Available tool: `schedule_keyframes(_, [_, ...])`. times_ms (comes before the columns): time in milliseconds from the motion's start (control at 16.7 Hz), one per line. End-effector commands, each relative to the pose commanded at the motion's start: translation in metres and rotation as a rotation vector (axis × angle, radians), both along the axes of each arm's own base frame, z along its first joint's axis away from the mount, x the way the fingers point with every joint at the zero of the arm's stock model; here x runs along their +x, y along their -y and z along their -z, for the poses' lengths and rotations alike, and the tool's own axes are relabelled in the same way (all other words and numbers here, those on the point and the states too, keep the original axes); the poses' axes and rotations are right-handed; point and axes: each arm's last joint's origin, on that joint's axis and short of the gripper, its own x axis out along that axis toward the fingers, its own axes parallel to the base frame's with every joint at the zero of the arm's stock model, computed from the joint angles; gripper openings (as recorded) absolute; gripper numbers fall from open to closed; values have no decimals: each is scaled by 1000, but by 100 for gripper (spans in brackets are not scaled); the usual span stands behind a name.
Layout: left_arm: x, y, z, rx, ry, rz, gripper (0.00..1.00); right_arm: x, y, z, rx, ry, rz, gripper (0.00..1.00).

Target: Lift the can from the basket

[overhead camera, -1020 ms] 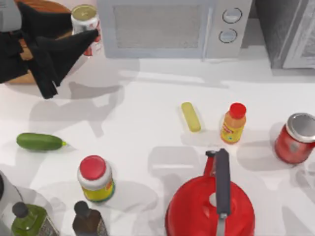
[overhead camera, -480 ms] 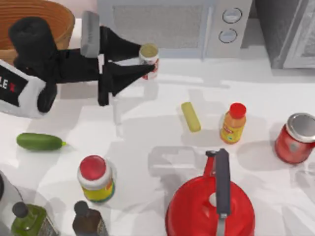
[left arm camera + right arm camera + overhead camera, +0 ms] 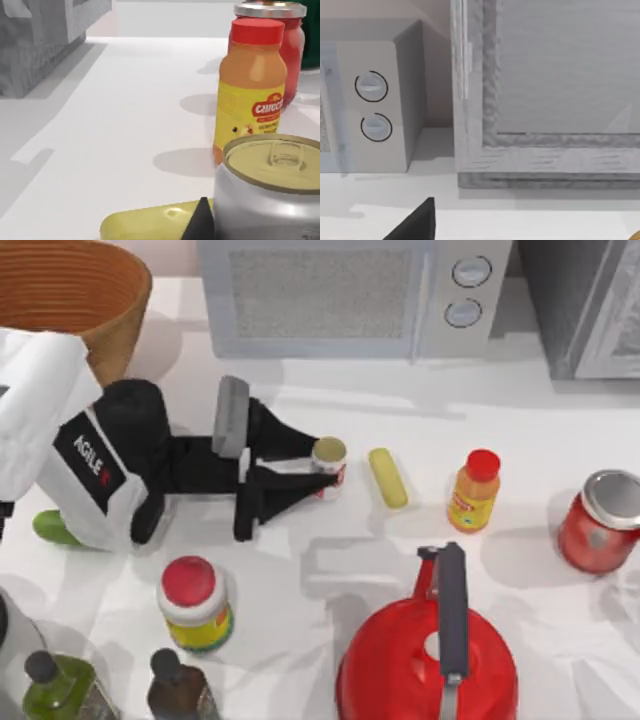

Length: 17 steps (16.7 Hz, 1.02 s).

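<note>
**Can out of the basket, held over the table's middle**

My left gripper is stretched out across the white table, and its two black fingers are clamped on either side of the small short can with the pale beige top and white side with red marks. The jaws are narrowed to just the can's width, nothing else between them. From the left wrist camera I get the can up close, pull tab visible on its lid, one dark fingertip pressed beside it.

The can is well clear of the large round tan-brown woven wicker basket, which stands at the table's far left corner. Just beside the can, towards the right, lies a pale yellow oblong piece, then an orange bottle with a red cap, and farther right a larger red can with a silver lid. Whether the small can touches the table I cannot tell.

From the right wrist camera I have a grey microwave with two round dials and a dark finger of the right gripper at the edge; I cannot tell how that claw stands.
</note>
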Motion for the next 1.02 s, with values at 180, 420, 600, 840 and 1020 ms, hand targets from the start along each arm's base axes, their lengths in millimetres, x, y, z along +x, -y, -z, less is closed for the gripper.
schedule_keyframes(180, [0, 0, 0, 0, -1, 0, 0, 0, 0, 0, 0, 0, 0, 100])
schedule_keyframes(420, [0, 0, 0, 0, -1, 0, 15, 0, 0, 0, 0, 0, 0, 100])
schedule_keyframes(600, [0, 0, 0, 0, -1, 0, 38, 0, 0, 0, 0, 0, 0, 100])
schedule_keyframes(840, [0, 0, 0, 0, -1, 0, 68, 0, 0, 0, 0, 0, 0, 100])
schedule_keyframes(1020, [0, 0, 0, 0, -1, 0, 90, 0, 0, 0, 0, 0, 0, 100])
